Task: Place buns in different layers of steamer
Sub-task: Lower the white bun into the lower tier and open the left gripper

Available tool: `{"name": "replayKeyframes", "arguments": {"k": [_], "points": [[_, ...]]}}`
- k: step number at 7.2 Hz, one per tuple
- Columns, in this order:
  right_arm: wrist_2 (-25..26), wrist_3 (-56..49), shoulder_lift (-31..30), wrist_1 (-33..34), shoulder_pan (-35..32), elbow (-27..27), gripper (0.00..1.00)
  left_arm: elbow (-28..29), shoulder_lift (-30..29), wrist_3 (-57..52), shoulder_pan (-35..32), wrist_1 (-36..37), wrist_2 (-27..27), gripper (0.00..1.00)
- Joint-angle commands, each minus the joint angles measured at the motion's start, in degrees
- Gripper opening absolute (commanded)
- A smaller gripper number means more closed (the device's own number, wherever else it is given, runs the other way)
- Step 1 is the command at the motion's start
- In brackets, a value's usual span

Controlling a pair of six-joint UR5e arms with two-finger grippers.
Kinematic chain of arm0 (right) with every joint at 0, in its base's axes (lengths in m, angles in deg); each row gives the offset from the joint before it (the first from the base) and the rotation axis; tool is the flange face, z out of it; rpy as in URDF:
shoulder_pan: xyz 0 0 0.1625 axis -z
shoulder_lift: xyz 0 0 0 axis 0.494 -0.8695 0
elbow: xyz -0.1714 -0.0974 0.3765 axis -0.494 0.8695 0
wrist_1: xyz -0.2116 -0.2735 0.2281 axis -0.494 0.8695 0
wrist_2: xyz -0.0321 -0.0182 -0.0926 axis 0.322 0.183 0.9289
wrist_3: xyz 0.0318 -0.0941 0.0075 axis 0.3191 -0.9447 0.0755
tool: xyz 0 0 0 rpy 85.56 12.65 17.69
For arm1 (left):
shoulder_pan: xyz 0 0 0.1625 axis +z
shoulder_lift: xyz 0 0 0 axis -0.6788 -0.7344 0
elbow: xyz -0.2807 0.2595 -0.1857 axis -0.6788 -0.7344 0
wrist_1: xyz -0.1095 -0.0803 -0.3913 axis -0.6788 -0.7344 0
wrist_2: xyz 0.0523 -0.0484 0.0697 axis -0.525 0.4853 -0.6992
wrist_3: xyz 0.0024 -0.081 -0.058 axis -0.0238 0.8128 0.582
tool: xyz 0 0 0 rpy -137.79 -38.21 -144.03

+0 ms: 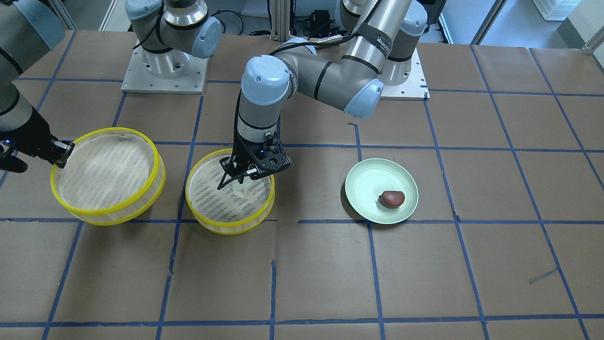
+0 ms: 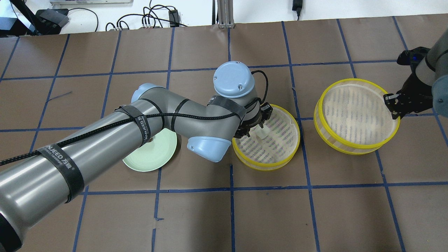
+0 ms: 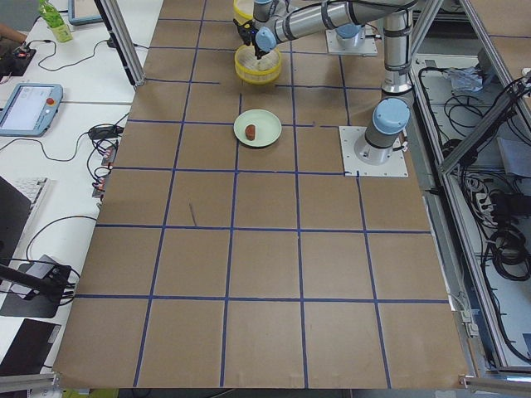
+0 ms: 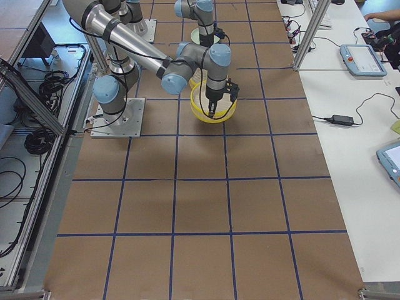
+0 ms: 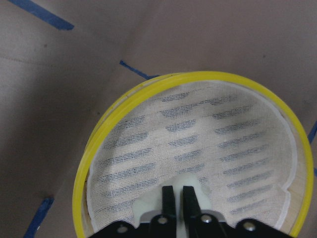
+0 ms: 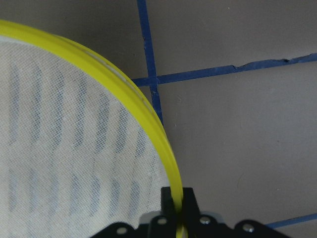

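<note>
Your left fingers (image 5: 173,196) are opening on the white bun (image 5: 194,181), inside the centre tray (image 5: 198,124) at the bottom middle of the left wrist view. The bun bulges out on both sides of them. At the left edge of the front view, the right fingers (image 6: 187,201) clamp the yellow rim of the second tray (image 1: 104,170). The brown bun (image 1: 392,198) sits on the green plate (image 1: 363,177), right of centre on the table (image 1: 424,283), well apart.

yellow-rimmed trays (image 1: 108,177), white bun (image 1: 240,189), reddish-brown bun (image 1: 392,199).
</note>
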Motion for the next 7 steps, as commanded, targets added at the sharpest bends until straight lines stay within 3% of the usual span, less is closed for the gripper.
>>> {"name": "replayKeyframes", "arguments": {"k": [1, 4, 7], "points": [[-0.8, 0.0, 0.1, 0.0, 0.0, 0.0, 0.03, -0.6, 2.9, -14.8, 2.3, -0.7, -1.3, 1.0], [-1.6, -0.1, 0.1, 0.0, -0.1, 0.0, 0.03, -1.9, 7.5, -40.8, 19.8, -10.9, -3.7, 1.0], [-1.6, -0.1, 0.1, 0.0, -0.1, -0.1, 0.03, -7.3, 8.1, -50.1, 28.5, -13.0, -3.8, 1.0]]}}
